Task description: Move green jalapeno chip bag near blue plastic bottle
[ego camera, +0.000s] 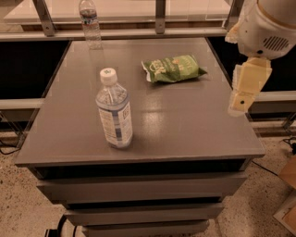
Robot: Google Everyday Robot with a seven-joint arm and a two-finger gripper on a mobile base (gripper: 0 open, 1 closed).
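Note:
The green jalapeno chip bag point(173, 68) lies flat on the grey table point(185, 125), at the back and right of centre. The blue plastic bottle point(114, 113), clear with a white cap marked green and a white-and-blue label, stands upright at the front left. About a bag's length of bare table separates the two. My gripper point(241, 102) hangs from the white arm over the table's right edge, to the right of the bag and in front of it. It touches nothing.
A smaller clear bottle point(89, 21) with a dark label band stands at the table's back left corner. A rail with metal posts point(160, 14) runs behind the table. Drawers point(138, 190) sit under the tabletop. Speckled floor lies on both sides.

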